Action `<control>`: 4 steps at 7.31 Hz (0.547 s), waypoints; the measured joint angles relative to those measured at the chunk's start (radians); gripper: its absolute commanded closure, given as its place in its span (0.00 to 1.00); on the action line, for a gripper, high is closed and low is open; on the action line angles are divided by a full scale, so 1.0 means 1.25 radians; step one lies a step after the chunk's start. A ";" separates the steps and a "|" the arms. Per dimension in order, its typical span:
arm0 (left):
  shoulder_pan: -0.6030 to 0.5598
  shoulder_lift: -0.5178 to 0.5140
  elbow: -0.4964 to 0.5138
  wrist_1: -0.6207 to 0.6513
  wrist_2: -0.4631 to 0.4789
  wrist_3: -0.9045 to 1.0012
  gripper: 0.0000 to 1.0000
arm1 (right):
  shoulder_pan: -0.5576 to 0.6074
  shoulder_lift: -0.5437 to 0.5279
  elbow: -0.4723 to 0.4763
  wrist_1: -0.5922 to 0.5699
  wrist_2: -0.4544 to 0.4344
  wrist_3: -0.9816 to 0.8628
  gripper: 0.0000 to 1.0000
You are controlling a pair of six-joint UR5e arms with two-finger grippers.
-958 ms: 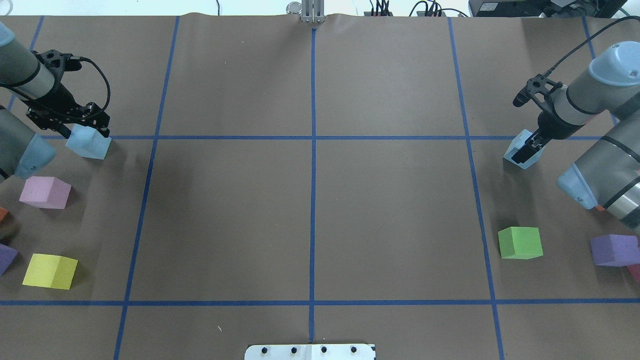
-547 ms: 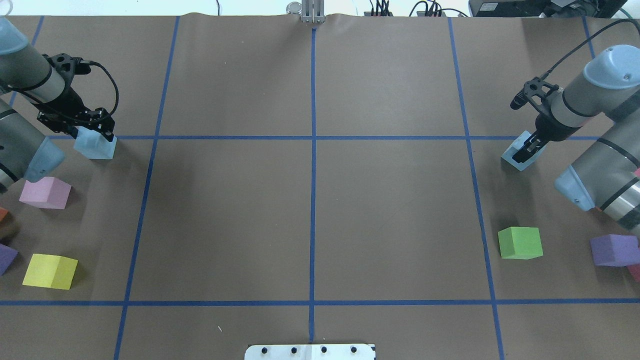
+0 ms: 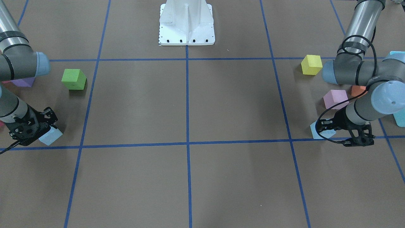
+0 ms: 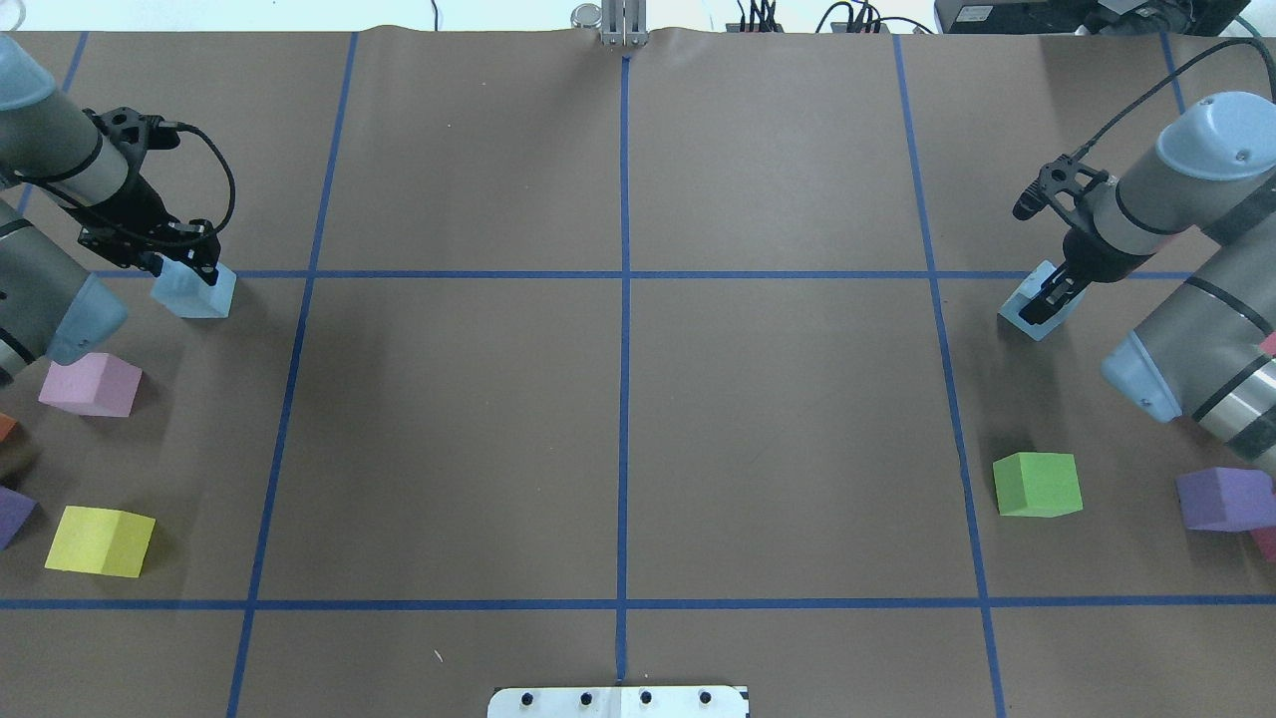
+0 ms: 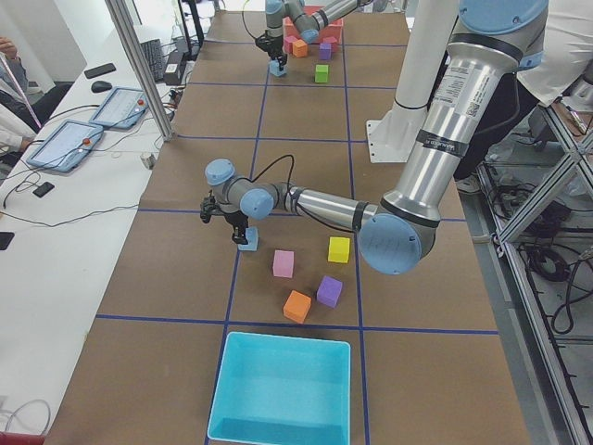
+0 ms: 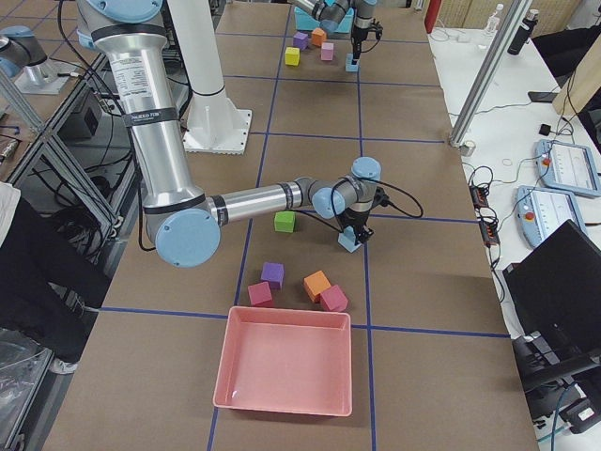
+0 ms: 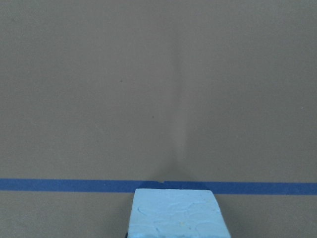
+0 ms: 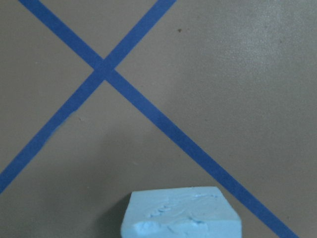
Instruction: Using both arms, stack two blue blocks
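The two blue blocks sit far apart at opposite ends of the counter (image 4: 618, 429), both just on the robot's side of the same crosswise blue tape line (image 4: 623, 274). The left gripper (image 4: 182, 271) stands down over the left blue block (image 4: 199, 297) with its fingers still closing on two opposite faces. The right gripper (image 4: 1049, 296) is pinched on the right blue block (image 4: 1022, 313). Each wrist view shows its block's top right under the camera. I cannot tell whether either block has left the counter; both look at or very near the surface. As cubes, they have no long axis to line up, though the right one sits turned diagonally to the tape grid. Each arm is at its own block, so the coming move looks like a carry inward along the tape line for the two to meet. The pink cube (image 4: 90, 384) and yellow cube (image 4: 100, 540) on the left, and the green cube (image 4: 1037, 485) and purple cube (image 4: 1224, 498) on the right, all lie nearer the robot than that line. They should be off the path.
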 measured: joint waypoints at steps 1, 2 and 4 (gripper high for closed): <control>-0.005 -0.001 -0.008 0.000 -0.001 -0.002 0.56 | 0.002 0.009 0.009 -0.012 0.008 0.002 0.56; -0.013 -0.003 -0.020 0.003 -0.003 -0.003 0.56 | 0.008 0.027 0.027 -0.048 0.017 0.005 0.56; -0.031 -0.013 -0.058 0.022 -0.005 -0.018 0.55 | 0.018 0.088 0.098 -0.194 0.028 0.037 0.56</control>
